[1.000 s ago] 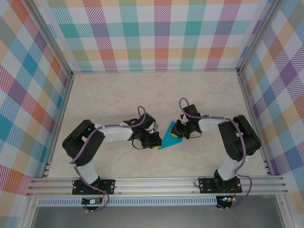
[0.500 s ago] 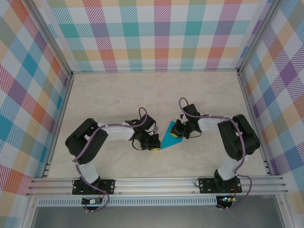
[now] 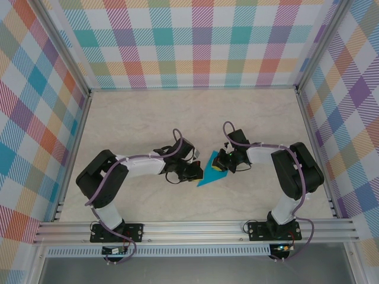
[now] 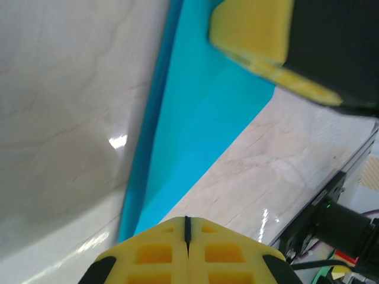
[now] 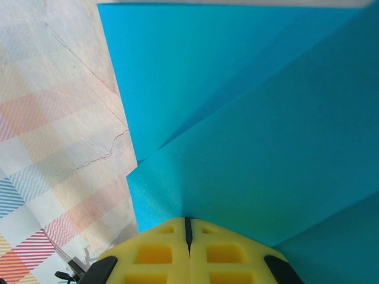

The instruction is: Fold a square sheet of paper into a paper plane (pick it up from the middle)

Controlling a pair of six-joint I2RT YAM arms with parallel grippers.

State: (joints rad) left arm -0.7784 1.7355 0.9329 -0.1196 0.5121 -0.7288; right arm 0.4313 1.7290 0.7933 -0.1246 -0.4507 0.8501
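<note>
Shifting rightward, left gripper (image 3: 196, 174) reaches the folded teal paper sheet (image 3: 208, 179), fingers pressed together, seemingly to crease its edge; right gripper (image 3: 219, 167), likewise closed, pins it down.

- The sheet of paper (image 3: 208, 177) is plain teal-blue. In the left wrist view its folded edge shows as a deeper blue strip beside the brighter face.
- The left claw (image 4: 186, 235) has bright yellow pads with black at the outer corners.
- The right claw (image 5: 187, 238) has the same yellow pads and black corners.
- The tabletop (image 3: 154, 118) is cream, marbled with faint brownish veins.
- The walls (image 3: 195, 47) carry a plaid of teal, purple, orange, yellow and pink bands on white, some diagonally hatched.
- The left arm (image 3: 142, 165) and right arm (image 3: 263, 155) have white links, black joints and purple cables.
- The frame rails (image 3: 195, 229) are silver-grey.
</note>
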